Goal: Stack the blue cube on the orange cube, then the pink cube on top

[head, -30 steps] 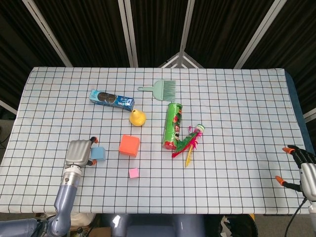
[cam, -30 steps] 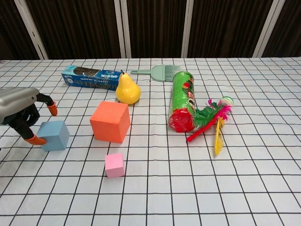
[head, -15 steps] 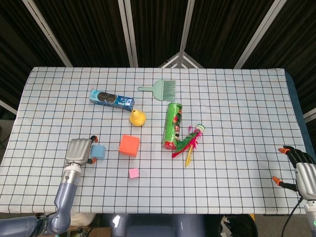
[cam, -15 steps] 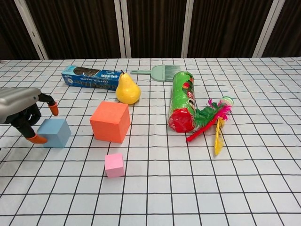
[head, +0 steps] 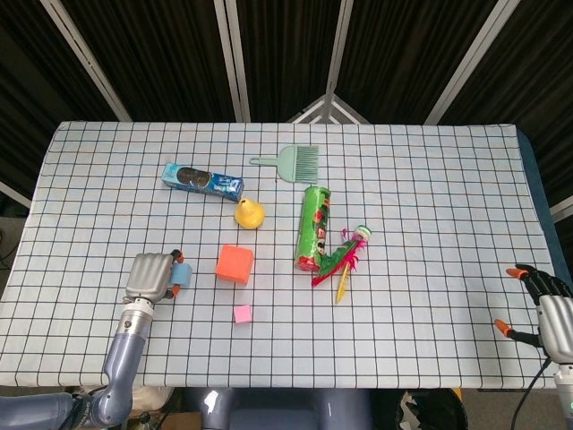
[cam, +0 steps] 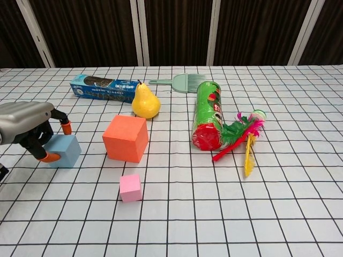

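Chest view shows the left hand (cam: 32, 131) curled over the blue cube (cam: 64, 151), its orange-tipped fingers (cam: 52, 157) hooked round the cube's near and far sides while the cube sits flat on the checked tablecloth (cam: 300, 214). Whether the fingers press the cube firmly or merely bracket it cannot be told from either camera. The likeliest fault from here is a weak hold: the hand covers only the cube's left part, so a lift could tip the block out of the fingers or let it twist. A second risk lies in the carry, since the orange cube (cam: 126, 138) stands just to the right, and a low pass could knock it askew or push it toward the pink cube (cam: 130, 187) in front. A skewed release on top would leave a poor base for the pink cube.

Head view shows the left forearm reaching in from the table's near edge, the hand's grey back facing up, fingers bent down around the cube. The right hand (head: 544, 305) hangs at the far right edge of the table, fingers apart and holding nothing, well away from the cubes. A pear (cam: 145, 101), a green snack tube (cam: 207, 113) and a feathered shuttlecock (cam: 244, 131) lie beyond, clear of the work.
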Tool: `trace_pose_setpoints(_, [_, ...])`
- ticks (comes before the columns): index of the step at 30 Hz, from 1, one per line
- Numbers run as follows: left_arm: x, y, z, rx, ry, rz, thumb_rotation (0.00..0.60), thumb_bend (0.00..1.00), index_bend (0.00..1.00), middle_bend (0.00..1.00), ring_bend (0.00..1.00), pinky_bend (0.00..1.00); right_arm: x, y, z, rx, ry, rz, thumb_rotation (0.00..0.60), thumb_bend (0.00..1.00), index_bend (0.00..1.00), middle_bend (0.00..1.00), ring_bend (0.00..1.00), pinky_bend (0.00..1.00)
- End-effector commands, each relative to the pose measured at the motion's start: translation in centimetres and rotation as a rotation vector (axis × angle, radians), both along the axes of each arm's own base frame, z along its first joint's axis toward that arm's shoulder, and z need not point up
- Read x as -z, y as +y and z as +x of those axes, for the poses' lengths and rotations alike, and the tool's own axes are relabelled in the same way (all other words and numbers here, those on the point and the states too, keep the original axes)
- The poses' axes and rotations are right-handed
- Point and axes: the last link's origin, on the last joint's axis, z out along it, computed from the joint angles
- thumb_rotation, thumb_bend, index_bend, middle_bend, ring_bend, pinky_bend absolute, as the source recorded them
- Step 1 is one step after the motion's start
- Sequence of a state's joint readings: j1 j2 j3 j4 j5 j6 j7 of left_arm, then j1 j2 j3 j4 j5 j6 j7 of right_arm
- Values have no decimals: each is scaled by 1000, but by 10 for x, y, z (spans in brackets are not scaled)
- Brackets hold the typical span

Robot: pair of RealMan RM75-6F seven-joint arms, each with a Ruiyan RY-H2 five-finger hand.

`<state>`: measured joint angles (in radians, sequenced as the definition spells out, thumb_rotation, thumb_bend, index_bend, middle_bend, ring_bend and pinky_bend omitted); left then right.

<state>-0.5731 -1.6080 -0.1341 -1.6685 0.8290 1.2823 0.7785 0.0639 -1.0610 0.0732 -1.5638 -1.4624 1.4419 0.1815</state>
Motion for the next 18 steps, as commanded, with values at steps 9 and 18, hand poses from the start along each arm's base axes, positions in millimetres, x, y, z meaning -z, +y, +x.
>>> trace_pose_setpoints(9, [0,-2,6,14,-11,-4,600,314,412,826,710,868,-1,0,0,2,-4,-4,600,170,251,202,194,200])
trace_pose_setpoints(18, [-14,-5,19,39,-110,15,600,315,433,827,710,868,-1,0,-1,6,-8,-6,600,170,251,202,194,199])
